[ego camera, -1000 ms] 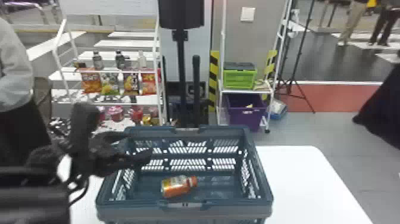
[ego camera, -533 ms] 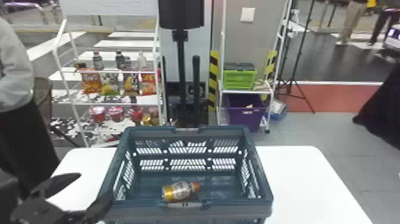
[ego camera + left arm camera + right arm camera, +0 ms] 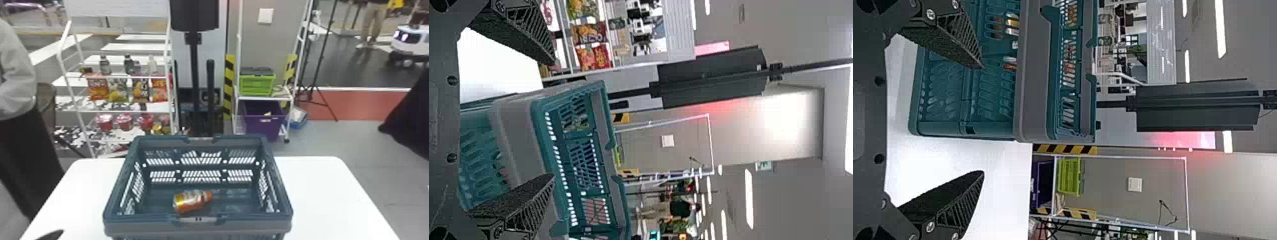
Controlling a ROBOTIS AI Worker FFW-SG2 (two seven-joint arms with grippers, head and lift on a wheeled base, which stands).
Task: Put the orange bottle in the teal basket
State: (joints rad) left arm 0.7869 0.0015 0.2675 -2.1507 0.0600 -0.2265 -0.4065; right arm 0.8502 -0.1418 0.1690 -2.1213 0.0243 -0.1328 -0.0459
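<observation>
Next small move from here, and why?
I'd ease the left gripper farther from the teal basket and park it. The orange bottle already lies on its side inside on the basket's floor, and the gripper's fingers are open, holding nothing, so the task looks done.

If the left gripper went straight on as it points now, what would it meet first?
The left gripper would likely meet the near side of the teal basket, seen between its open fingers, though depth is unclear.
</observation>
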